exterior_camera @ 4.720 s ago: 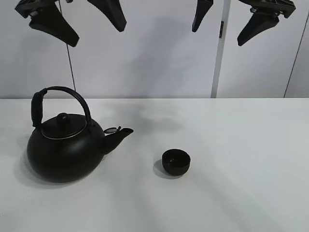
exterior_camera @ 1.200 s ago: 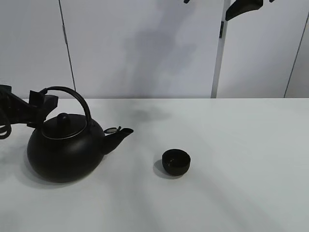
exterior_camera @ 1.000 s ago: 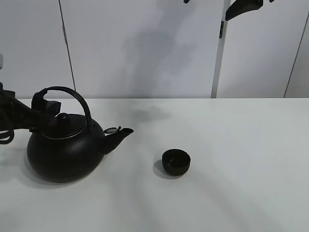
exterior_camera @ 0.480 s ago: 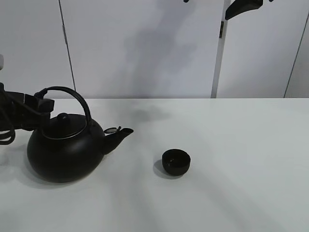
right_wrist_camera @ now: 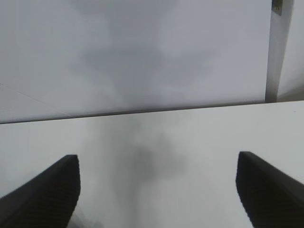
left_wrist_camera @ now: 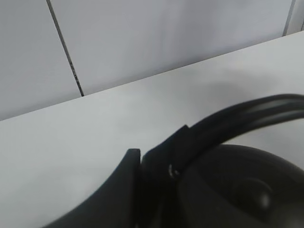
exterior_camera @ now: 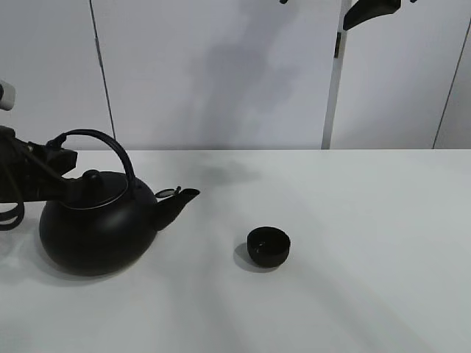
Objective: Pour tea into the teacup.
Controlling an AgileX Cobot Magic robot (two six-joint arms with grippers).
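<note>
White table [exterior_camera: 368,279] across the lower exterior view. Low at its left, black kettle [exterior_camera: 96,232]: round, lidded, spout aimed right toward the centre, arched handle [exterior_camera: 92,133] overhead. Resting or just lifted: cannot tell. At the handle's left end, left gripper [exterior_camera: 57,156], in from the left edge and clamped on the thick grip. In the left wrist view both fingers showing, one on each side of that grip. High at the top right, well above the table, right gripper [right_wrist_camera: 156,164], fingertips spread wide, holding nothing. Right of the spout and well apart from it, near the table's middle: teacup [exterior_camera: 268,245], upright, mouth up, untouched.
</note>
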